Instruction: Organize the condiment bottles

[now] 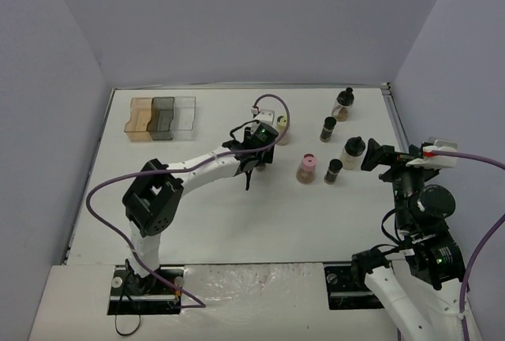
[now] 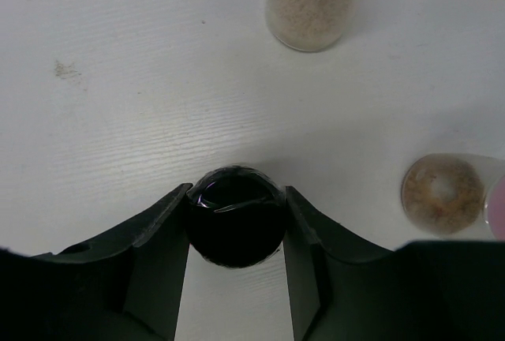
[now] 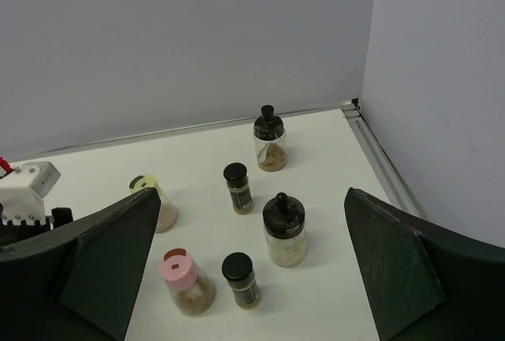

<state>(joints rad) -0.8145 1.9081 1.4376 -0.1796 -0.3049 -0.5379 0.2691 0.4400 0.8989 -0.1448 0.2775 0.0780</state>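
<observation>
I am seeing the left pincer (image 2: 235, 192) clamping snugly on a black-capped bottle (image 2: 234, 226), its two fingers (image 2: 158, 254) pressing the round cap from either side. Whether the bottle's base is touching the desk (image 2: 118, 104) I cannot tell. The left arm (image 1: 205, 166) is reaching forward and to the right from its base, elbow folding up near the front edge, wrist hanging over mid-desk and pointing down. Just beyond the grasp the yellow-capped bottle (image 1: 282, 129) is standing, and the pink-capped bottle (image 1: 307, 169) is standing off to the right. The right pincer (image 1: 369, 155) is hovering with its jaws spread wide, gripping nothing, facing the group from the right side. There, two knob-capped bottles (image 3: 270, 142) and two narrow dark bottles (image 3: 237, 187) are standing upright, apart from one another. The tray (image 1: 162, 118) is sitting at the far left, well apart from every bottle.
</observation>
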